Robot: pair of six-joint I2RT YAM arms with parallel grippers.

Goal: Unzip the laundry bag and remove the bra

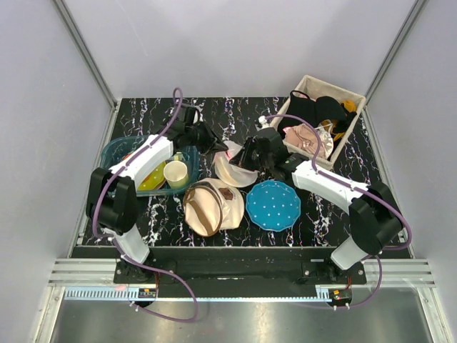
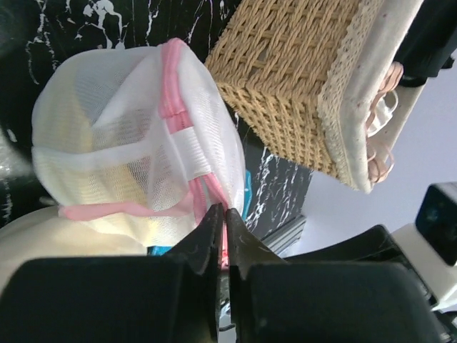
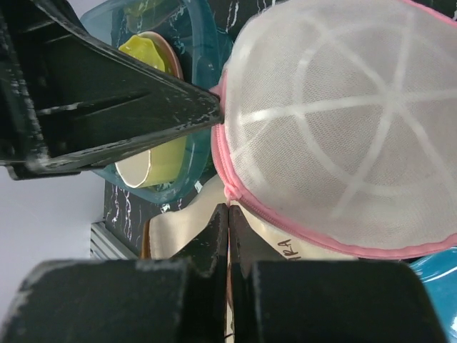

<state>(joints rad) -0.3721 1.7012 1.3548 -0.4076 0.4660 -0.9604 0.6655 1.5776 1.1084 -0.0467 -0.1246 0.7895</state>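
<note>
White mesh laundry bag [image 1: 235,171] w/ pink rim [image 2: 171,86] is at mid-table [image 1: 235,114], between the two grippers. Just in front of it are a beige canvas bag [image 1: 211,207] and a blue dotted plate [image 1: 273,205]. Whether the laundry bag rests on the surface or hangs off it cannot be told. Left gripper [image 2: 223,218]: jaws closed down to a thin slit, pink rim strip pinched between the tips at the laundry bag's edge. Right gripper [image 3: 228,211]: jaws likewise pressed together, clamped on the pink rim at the dome's lower edge. The right wrist view shows the dome face-on, w/ white ribs radiating from a centre point. In that view one left finger [image 3: 143,93] reaches in from the left, its tip touching the rim a short way above the right gripper's grip. The left wrist view shows pale yellow contents through the mesh; their nature cannot be told. Zipper state (open/closed) cannot be told in any view. A teal bin [image 1: 118,153] stands at table left under the left arm and holds a pale cup [image 1: 176,174] plus yellow items. A wicker basket [image 1: 335,86] w/ cloth liner stands at the far right corner, holding dark and pink items.
</note>
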